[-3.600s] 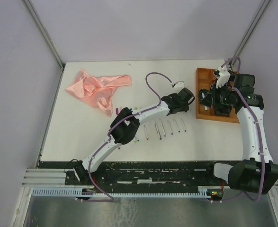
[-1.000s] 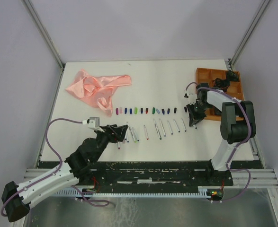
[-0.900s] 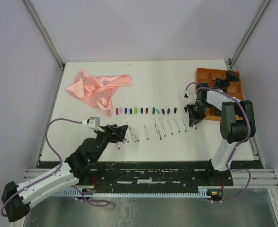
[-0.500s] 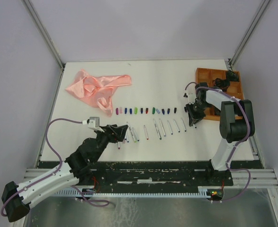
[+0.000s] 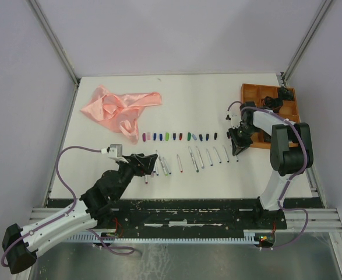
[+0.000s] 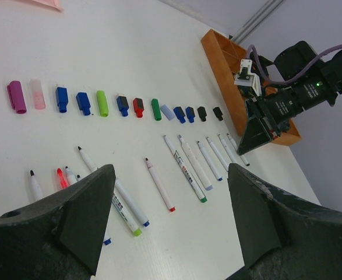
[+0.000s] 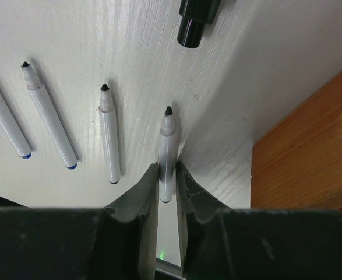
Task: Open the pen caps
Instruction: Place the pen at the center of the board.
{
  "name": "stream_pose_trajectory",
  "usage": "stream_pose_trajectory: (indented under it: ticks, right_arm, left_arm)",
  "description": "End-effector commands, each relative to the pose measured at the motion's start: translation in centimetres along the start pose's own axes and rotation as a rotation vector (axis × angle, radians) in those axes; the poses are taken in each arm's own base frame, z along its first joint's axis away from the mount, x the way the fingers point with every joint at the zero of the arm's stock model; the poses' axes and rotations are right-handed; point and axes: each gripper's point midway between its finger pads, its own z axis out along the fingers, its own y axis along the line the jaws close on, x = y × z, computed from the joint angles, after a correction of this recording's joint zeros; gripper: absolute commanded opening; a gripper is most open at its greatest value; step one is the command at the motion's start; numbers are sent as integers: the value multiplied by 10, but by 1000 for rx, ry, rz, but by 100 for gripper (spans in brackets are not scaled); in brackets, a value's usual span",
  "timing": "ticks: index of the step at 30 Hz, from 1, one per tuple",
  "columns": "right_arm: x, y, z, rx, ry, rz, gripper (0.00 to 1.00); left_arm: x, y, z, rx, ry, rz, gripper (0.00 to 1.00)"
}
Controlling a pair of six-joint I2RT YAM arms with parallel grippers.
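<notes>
Several pen caps (image 5: pixel 179 137), purple, blue, green, red and black, lie in a row across the middle of the table; the left wrist view shows the same pen caps (image 6: pixel 101 104). Below them lie several uncapped white pens (image 5: pixel 197 157). At the right end of that row my right gripper (image 5: pixel 236 147) points down. In its wrist view the right gripper (image 7: pixel 167 167) is opening around the rightmost pen (image 7: pixel 168 143), which lies on the table, black tip bare. A black cap (image 7: pixel 195 23) lies beyond it. My left gripper (image 5: pixel 150 165) hovers open over the row's left end, and the left gripper (image 6: pixel 171 175) holds nothing.
An orange wooden tray (image 5: pixel 249 96) with compartments stands at the back right, close beside the right gripper; its wall (image 7: pixel 302 146) fills the right of the wrist view. A crumpled pink cloth (image 5: pixel 121 108) lies at the back left.
The right gripper has come down at the end of the pen row. The left arm has moved left.
</notes>
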Motion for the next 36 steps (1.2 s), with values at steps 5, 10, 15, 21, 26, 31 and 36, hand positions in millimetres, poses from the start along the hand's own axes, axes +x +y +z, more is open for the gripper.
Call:
stream_pose_trajectory:
  ticks: [5, 10, 15, 21, 26, 31, 36]
  right_arm:
    - [-12, 0, -4, 7, -24, -3, 25]
    - [-14, 2, -8, 5, -37, -7, 26]
    - [-15, 3, -11, 6, -49, -10, 27]
    - [-18, 4, -18, 10, -74, -20, 28]
    - [-21, 6, -27, 16, -106, -30, 28]
    - [-26, 10, -41, 17, -159, -52, 28]
    - [-32, 20, -68, 10, -258, -105, 28]
  left_arm:
    - [-9, -6, 0, 13, -31, -58, 84]
    - [-9, -7, 0, 17, -30, -59, 84]
    - [-9, -8, -1, 20, -28, -62, 84]
    - [-9, -8, -1, 22, -28, -61, 84]
    - [-9, -10, -1, 27, -26, -62, 85]
    - [-11, -9, 0, 20, -23, -37, 87]
    - [-19, -14, 1, 24, -30, 21, 92]
